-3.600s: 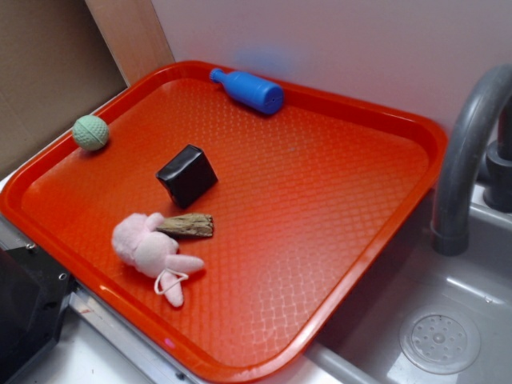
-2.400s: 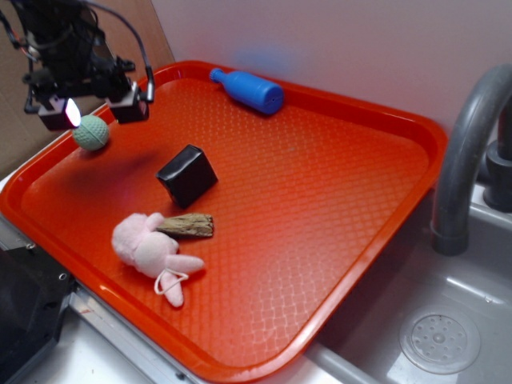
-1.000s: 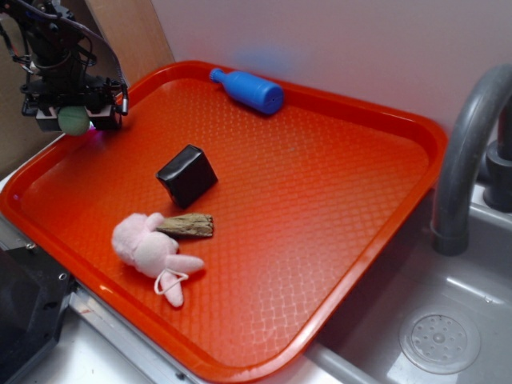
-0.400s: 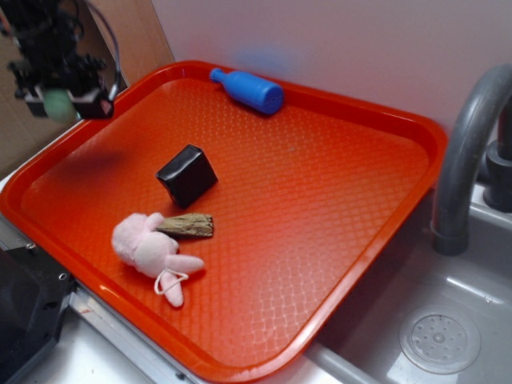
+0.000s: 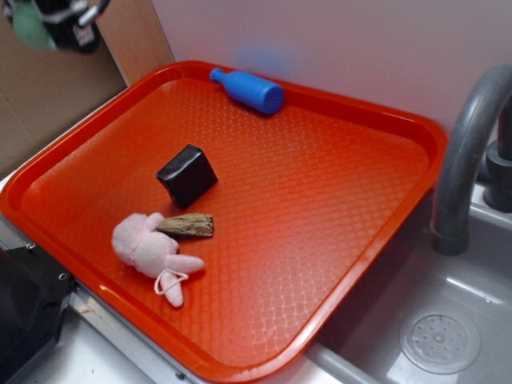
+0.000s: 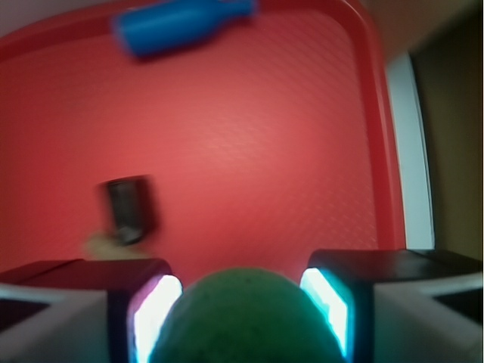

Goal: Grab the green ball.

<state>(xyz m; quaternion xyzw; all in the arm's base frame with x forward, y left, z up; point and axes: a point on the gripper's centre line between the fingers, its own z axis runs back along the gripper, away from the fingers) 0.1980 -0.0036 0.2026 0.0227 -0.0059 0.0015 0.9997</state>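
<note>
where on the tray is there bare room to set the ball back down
The tray's whole right half, from the blue bottle toward the faucet, is bare. Its left edge is bare too. The front-left is crowded: black box, wood piece, pink bunny.

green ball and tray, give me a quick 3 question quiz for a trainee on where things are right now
1. True or false: the green ball is resting on the red tray.
2. Which thing lies nearest the tray's back rim? A) black box B) blue bottle C) pink plush bunny
3. Fill in: the small piece of wood lies between the black box and the ____.

Key:
1. False. The ball sits between the gripper fingers, lifted above the tray's left corner.
2. B
3. pink plush bunny
</note>
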